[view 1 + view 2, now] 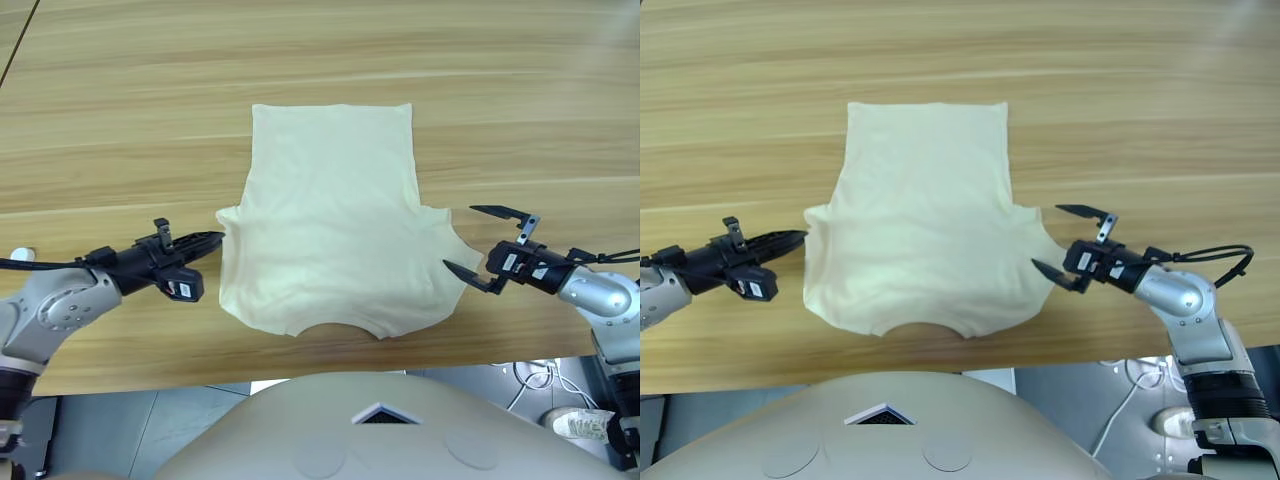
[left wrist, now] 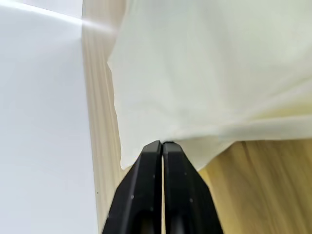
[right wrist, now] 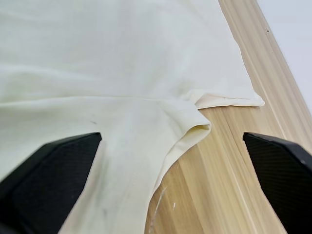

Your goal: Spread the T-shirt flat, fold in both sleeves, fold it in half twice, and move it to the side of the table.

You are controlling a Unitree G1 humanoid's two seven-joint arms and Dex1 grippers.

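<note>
The pale yellow T-shirt (image 1: pixel 330 210) lies flat on the wooden table (image 1: pixel 120 100), between the two grippers. The left gripper (image 1: pixel 214 238) has its fingers pressed together. Its tips touch the shirt's sleeve edge right in front of it. I cannot tell if any cloth is caught in them. The right gripper (image 1: pixel 458 237) is spread wide, with the shirt's other sleeve edge between its fingers.
</note>
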